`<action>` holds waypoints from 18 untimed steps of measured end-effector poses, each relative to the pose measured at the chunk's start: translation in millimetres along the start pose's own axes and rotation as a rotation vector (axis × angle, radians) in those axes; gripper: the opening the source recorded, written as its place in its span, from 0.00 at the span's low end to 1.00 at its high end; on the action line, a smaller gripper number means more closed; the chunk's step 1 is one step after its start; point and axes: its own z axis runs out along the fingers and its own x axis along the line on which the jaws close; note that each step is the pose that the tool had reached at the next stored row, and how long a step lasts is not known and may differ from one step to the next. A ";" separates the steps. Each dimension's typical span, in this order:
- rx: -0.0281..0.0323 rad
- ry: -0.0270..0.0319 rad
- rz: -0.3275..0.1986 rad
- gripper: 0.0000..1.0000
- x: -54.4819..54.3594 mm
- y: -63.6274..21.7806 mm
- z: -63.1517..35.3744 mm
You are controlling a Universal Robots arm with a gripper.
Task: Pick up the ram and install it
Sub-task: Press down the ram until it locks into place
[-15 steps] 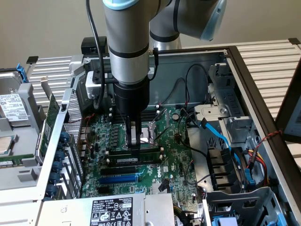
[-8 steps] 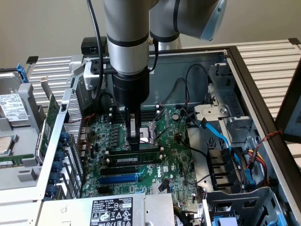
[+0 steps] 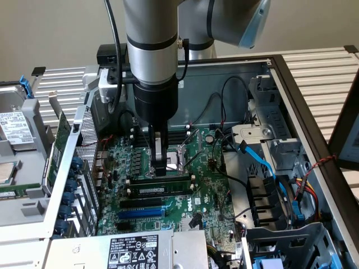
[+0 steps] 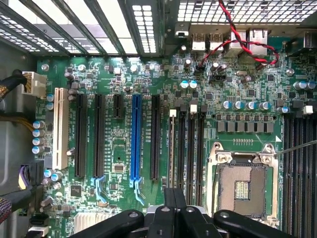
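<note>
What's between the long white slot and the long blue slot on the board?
Wrist view: two long black plastic slots side by side, plus a shorter black slot next to the long blue slot.

We see the arm [image 3: 151,33] descending vertically from above, its silver wrist section stacked on a black cylindrical collar. Below that collar the gripper [image 3: 161,168] points straight down. Its two dark fingers [image 3: 161,159] are pressed together with no gap between them. In the wrist view the black linkage bars fan outward on both sides of the closed fingers [image 4: 174,206].
</note>
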 end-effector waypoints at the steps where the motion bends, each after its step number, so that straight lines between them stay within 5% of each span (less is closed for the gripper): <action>1: 0.0000 0.0000 0.000 0.11 0.0 0.0 0.0; 5: -0.0008 0.0000 0.018 0.11 0.2 0.0 -0.1; 18: -0.0053 -0.0032 0.224 0.11 0.1 0.0 1.6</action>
